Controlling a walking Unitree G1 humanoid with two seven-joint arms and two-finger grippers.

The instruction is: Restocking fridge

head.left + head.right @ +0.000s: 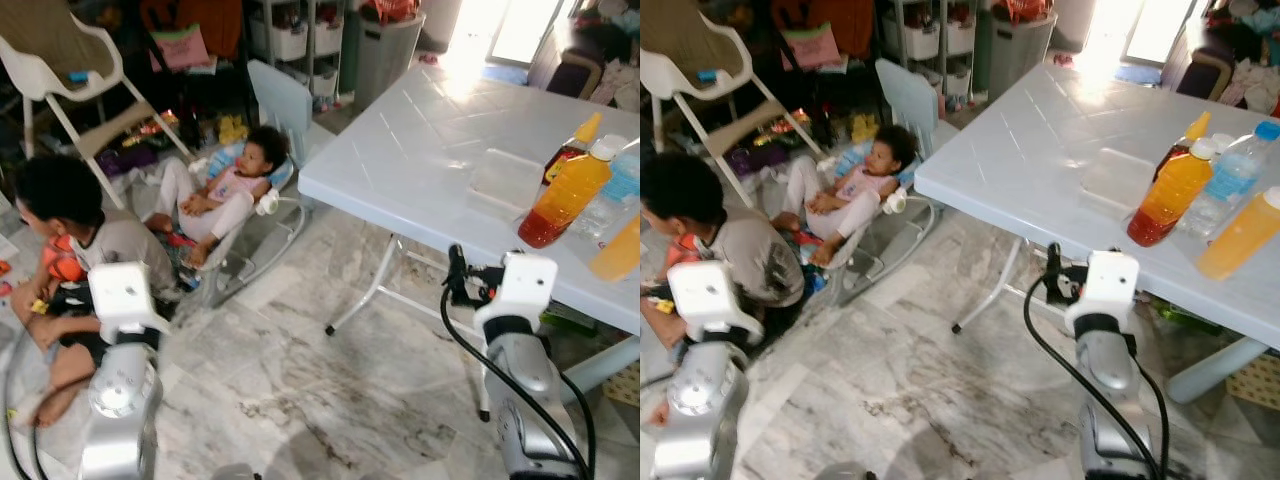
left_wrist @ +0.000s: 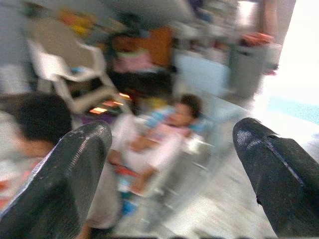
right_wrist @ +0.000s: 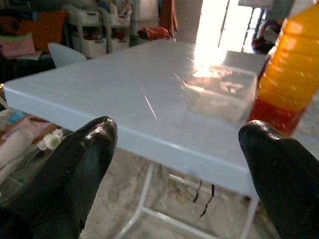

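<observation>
My right gripper hangs with its fingers spread wide just off the near edge of the white folding table, holding nothing. The orange juice bottle stands upright on the table's right part, beside a clear water bottle and a clear lidded container. My left gripper is also spread wide and empty (blurred view), facing a child in a bouncer and a person seated on the marble floor.

Past the left gripper, its two black fingers spread wide apart, the blurred view shows a small child lying back in a bouncer seat, a second person just beside it, and a white plastic chair behind them both.
</observation>
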